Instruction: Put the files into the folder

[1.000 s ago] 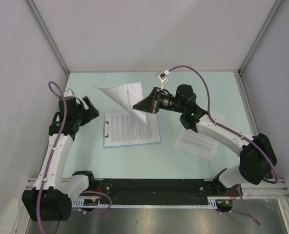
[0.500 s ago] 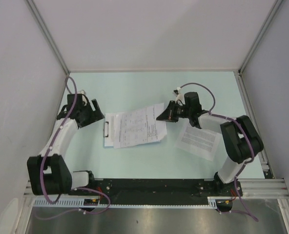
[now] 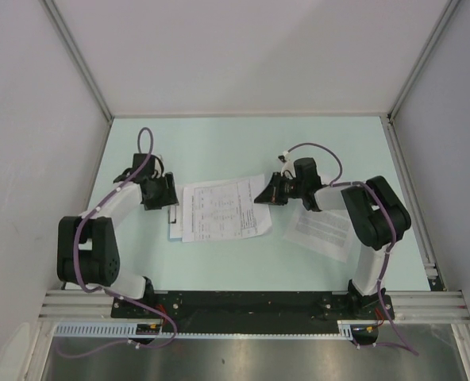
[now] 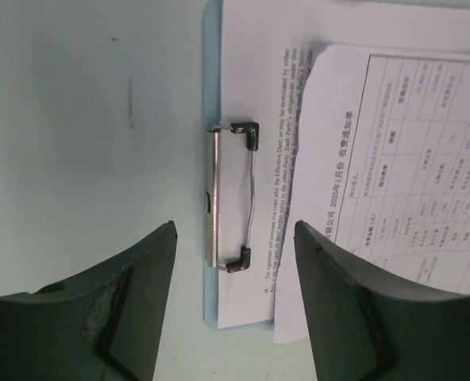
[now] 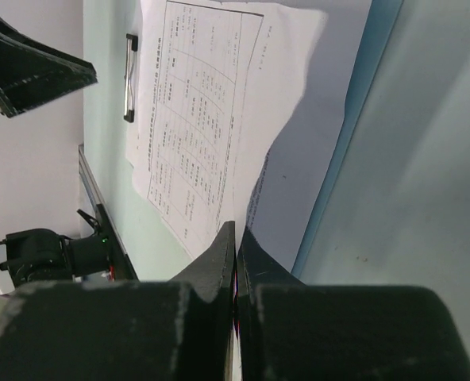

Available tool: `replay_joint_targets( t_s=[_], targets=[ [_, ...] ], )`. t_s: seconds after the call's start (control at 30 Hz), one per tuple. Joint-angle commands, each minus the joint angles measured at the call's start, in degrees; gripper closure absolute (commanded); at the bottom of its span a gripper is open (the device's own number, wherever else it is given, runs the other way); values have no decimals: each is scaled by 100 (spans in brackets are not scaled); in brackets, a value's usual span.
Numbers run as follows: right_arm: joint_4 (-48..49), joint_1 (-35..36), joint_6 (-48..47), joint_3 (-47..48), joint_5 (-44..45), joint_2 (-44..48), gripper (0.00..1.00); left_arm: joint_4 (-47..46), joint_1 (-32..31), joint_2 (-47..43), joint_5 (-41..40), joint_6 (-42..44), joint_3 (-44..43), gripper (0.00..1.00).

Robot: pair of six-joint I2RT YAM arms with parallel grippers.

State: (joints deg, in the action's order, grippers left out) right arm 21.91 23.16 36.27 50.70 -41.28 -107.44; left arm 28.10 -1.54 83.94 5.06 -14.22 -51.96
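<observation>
table sheet (image 3: 223, 208): mid-worktop, lying slightly askew on the folder, left edge just short of the clip
text sheet (image 4: 255, 95): beneath it, tucked under the clip's wire
folder (image 4: 211, 119): light blue, mostly covered, left edge showing
clip (image 4: 233, 197): silver, at the folder's left end
left fingers (image 3: 167, 197): spread wide, astride the clip, holding nothing
right fingers (image 5: 235, 238): pressed together on the table sheet's right edge
loose sheet (image 3: 322, 230): on the worktop (image 3: 219, 151), right of the folder

A table-printed sheet (image 3: 223, 208) lies skewed on the light-blue folder (image 4: 212, 95) (text sheet (image 4: 267, 79) beneath), right edge pinched by the right gripper (image 5: 235, 234). The folder's silver clip (image 4: 219, 198) sits between the left gripper (image 4: 235, 234)'s parted fingers. A third sheet (image 3: 322, 230) lies beside the right gripper.
</observation>
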Motion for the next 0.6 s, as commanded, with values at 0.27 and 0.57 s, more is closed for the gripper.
replay_joint_targets(
  t_s=[0.27,0.57],
  targets=[
    [1025,49,64,54,129,-286,100,-129,-329,553,-717,-72,-226,47],
    [1131,66,91,81,76,-392,100,-120,-435,826,-655,-37,-305,44]
  ],
)
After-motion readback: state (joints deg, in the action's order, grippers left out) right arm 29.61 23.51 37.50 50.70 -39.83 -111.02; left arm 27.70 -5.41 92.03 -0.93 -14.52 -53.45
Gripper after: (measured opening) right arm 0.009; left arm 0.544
